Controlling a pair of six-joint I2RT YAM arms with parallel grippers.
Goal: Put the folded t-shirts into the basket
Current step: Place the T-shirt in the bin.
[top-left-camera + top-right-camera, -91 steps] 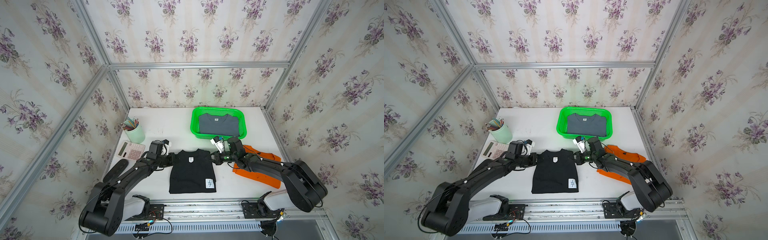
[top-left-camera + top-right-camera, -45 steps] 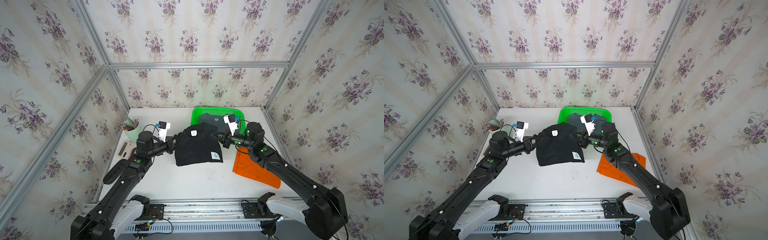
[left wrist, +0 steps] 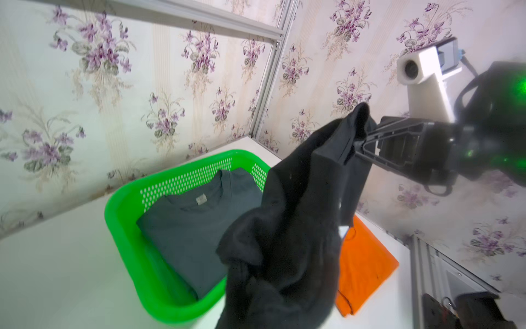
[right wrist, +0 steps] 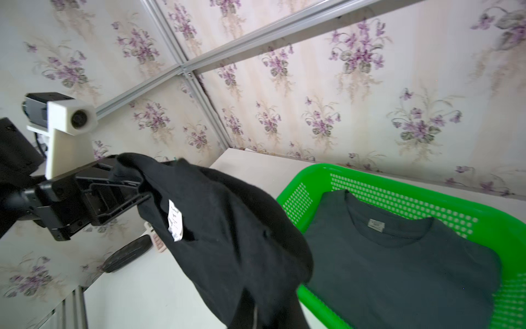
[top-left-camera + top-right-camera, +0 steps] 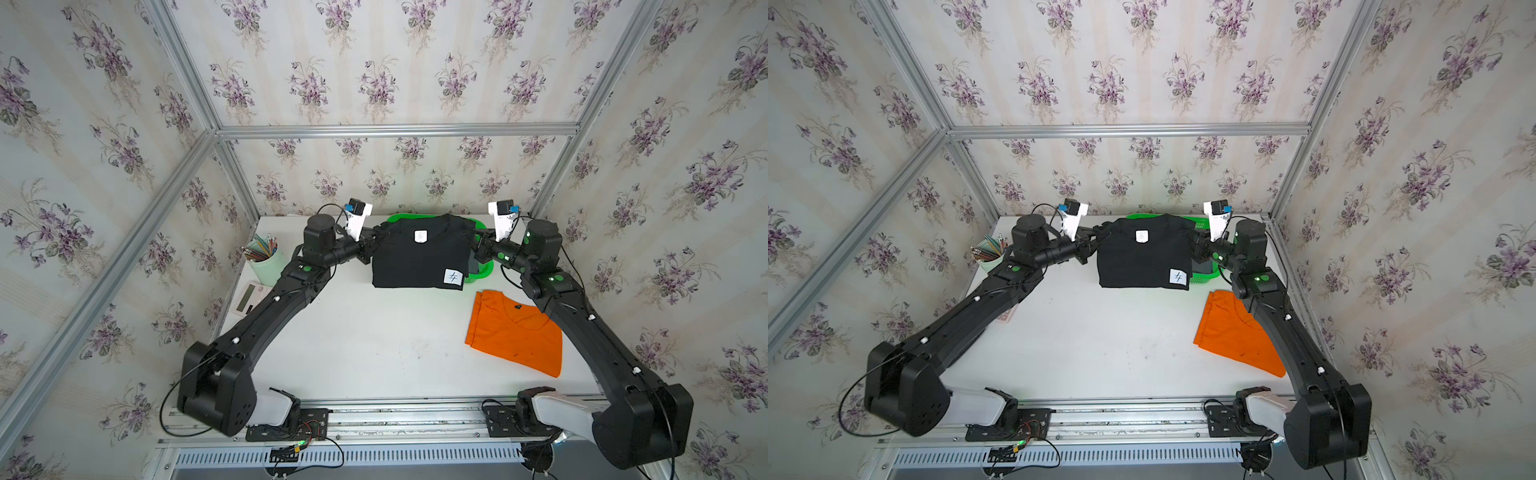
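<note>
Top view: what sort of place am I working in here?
Probably a robot lab cell dressed up as a home laundry corner: floral wallpaper on panels in an aluminium frame, a white table, and a robot mounting rail along its front.

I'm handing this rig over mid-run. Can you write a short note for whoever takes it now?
Left tool: shut on one shoulder of the black tee.
Right tool: shut on the other shoulder.
The black tee hangs between them, off the table, at the green basket.
Done: the grey tee lies flat in the basket.
Left: lower and release the black tee into the basket, then move the orange tee, which lies on the table beside the right arm.
</note>
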